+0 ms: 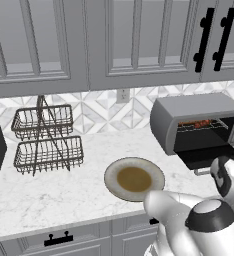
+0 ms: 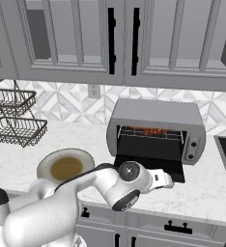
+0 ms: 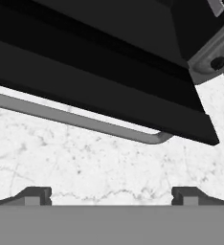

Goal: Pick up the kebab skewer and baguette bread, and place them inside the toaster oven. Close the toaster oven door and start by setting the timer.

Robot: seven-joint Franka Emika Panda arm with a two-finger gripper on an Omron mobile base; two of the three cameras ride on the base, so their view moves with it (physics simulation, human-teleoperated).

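On the white marble surface [image 1: 49, 190] under grey cabinets [image 1: 139, 40], spread fingers [image 3: 37, 195] hover below the lowered toaster oven door [image 3: 99, 91].

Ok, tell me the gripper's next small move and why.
Probably ease the open gripper up under the toaster oven door handle and lift. The door hangs open with the kebab skewer on the rack, and the handle lies just ahead.

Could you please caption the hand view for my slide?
Open gripper low over the marble counter, facing the lowered toaster oven door and its handle.
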